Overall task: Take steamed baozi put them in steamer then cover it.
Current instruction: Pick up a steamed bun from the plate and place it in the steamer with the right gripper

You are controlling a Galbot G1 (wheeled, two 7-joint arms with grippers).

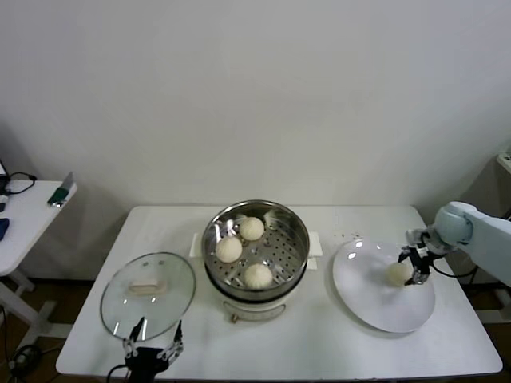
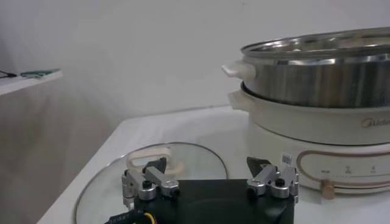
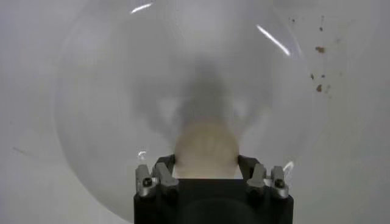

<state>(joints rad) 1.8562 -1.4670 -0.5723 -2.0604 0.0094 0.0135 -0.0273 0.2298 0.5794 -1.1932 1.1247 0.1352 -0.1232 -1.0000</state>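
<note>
Three of the steamed baozi (image 1: 242, 250) already sit in the steamer (image 1: 255, 249), spread over the perforated floor with room on the right side, which looks like the spot meant for the last one. That fourth bun (image 1: 398, 274) is on the white plate (image 1: 375, 307) at the right of the counter (image 1: 319, 343), and the right pincer (image 1: 416, 267) is down on it. In the right wrist view the fingers (image 3: 159, 171) sit snug against both sides of the bun (image 3: 206, 152), so I'd call it closed on the bun, though I can't say whether it has left the plate (image 3: 91, 91) yet.

Steamer in the middle, plate to its right, cover (image 1: 148, 294) to its left makes sense to me: each arm gets its own job without crossing over. The cover lies flat on the counter with its cream handle (image 1: 144, 288) up, easy to grab from above. The left pincer (image 1: 152, 345) hovers at the near edge of the counter just by the cover's near rim, spread wide and holding nothing; my guess is it's waiting for the lid step.

Writing-wise, the left wrist view shows faint grey lettering on the pot base (image 2: 317, 131), too soft for me to read. There's also a small barcode-like sticker (image 2: 285, 159) and a control panel (image 2: 347, 170) with little icons, and a few dark crumbs on the counter past the plate.
</note>
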